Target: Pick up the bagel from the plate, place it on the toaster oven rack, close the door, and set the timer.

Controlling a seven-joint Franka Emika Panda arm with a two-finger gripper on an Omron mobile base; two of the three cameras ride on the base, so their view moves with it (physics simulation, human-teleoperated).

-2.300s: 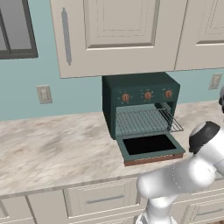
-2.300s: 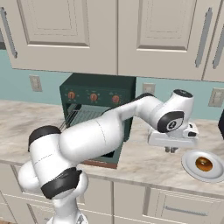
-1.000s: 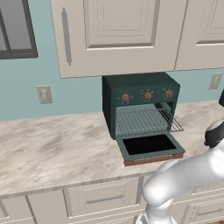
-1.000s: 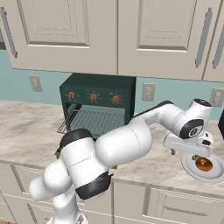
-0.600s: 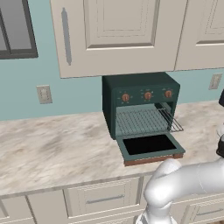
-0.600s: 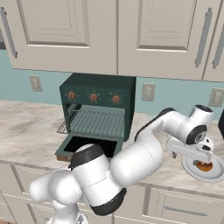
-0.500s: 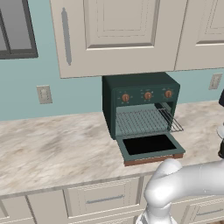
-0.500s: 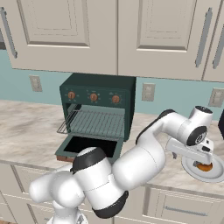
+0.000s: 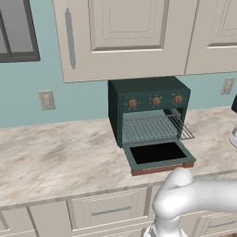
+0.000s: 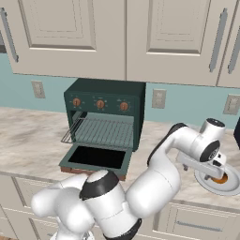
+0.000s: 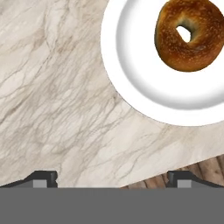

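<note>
The golden-brown bagel (image 11: 192,33) lies on the white plate (image 11: 131,70) at the top right of the hand view. My gripper (image 11: 111,178) is open above the marble counter, beside the plate, with nothing between its fingers. From the right base view the hand hovers just over the plate (image 10: 229,187) and the bagel (image 10: 220,178). To the left stands the dark green toaster oven (image 10: 105,96) with its door (image 10: 96,158) folded down flat. The wire rack (image 10: 104,129) is pulled partly out. The timer (image 10: 123,106) is the right-end knob.
The plate sits close to the counter's front edge, with wooden floor (image 11: 192,173) showing past it. Upper cabinets (image 10: 122,33) hang above the oven. Wall outlets (image 10: 158,99) flank the oven, and a dark object (image 10: 237,133) stands at the far right.
The hand has shifted a little right and down to just over the plate. The jaws have opened. The oven, door and rack have not moved.
</note>
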